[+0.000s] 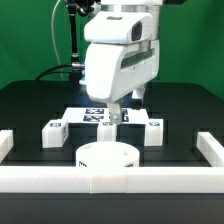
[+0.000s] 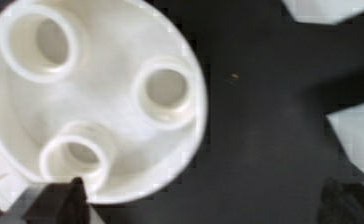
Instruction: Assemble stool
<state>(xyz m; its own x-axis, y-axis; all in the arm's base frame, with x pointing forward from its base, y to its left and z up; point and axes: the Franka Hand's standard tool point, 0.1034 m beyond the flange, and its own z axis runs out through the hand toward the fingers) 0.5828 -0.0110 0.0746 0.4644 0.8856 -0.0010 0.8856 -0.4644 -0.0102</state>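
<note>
Seeing gripper (image 1: 115, 118) hanging above table (image 1: 30, 100), fingers spread, grasping nothing. Finding round seat (image 1: 106, 157) lying sockets-up just inside front rail (image 1: 110, 180), leg blocks (image 1: 53, 131) off to either side.

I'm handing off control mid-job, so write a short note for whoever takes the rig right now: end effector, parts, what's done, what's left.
End effector: open, empty, hanging low above the table close to the seat.
Seat: lying flat by the front rail, sockets up. The wrist view shows all three sockets empty.
Legs: one on the exterior view's left and one on its right, both loose on the table either side of the marker board. A third leg can be made out in the middle, just below the gripper.
Done: no leg fitted.
Left: pick up each leg and set it in a socket.
</note>
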